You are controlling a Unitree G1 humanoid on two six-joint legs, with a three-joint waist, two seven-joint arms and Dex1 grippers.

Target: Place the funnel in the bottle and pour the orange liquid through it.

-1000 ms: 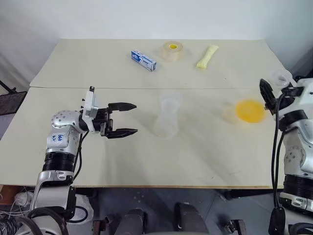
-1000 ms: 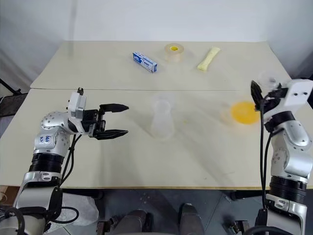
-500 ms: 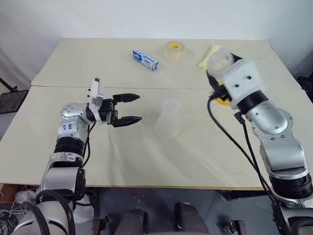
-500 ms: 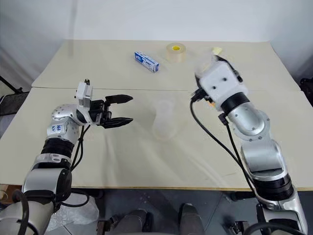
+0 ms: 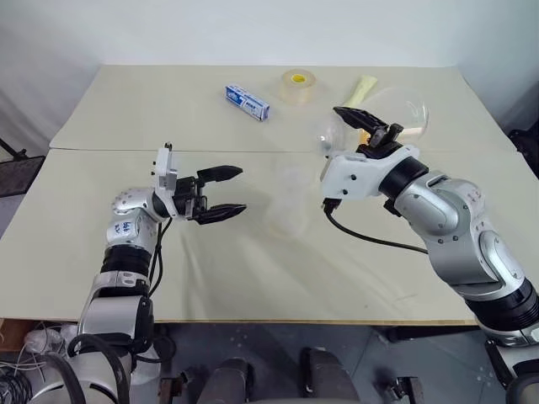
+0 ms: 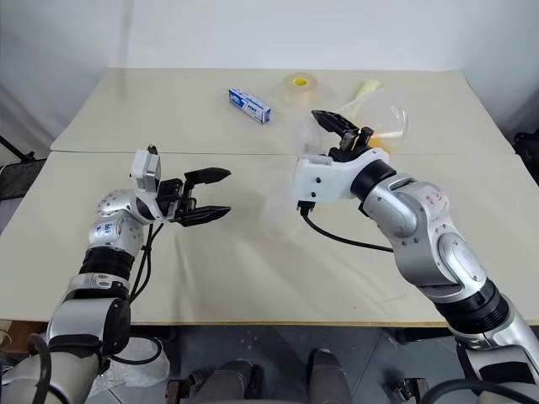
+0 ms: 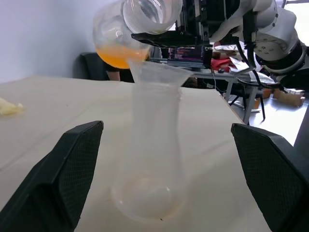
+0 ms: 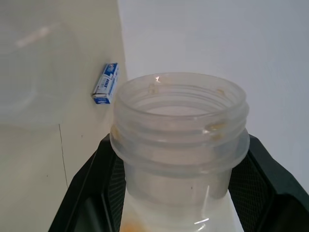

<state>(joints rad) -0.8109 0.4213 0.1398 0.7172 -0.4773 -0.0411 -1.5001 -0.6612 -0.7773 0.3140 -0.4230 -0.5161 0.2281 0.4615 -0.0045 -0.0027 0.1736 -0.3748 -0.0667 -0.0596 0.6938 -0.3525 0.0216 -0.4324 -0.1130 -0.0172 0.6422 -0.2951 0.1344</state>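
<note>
Showing blue box [image 5: 247, 102], print unreadable

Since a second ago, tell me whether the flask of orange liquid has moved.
Yes. The flask, held in the right gripper, has left the table's right edge and now hangs tilted by the bottle, nearer the tape roll.

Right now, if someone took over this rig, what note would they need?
Left gripper: open, level beside the bottle, not touching it.
Right gripper: shut on the flask neck, flask raised and tipped near the funnel.
Done: funnel seated in the bottle on the table.
Left: the orange liquid is in the flask; pour it through.
</note>
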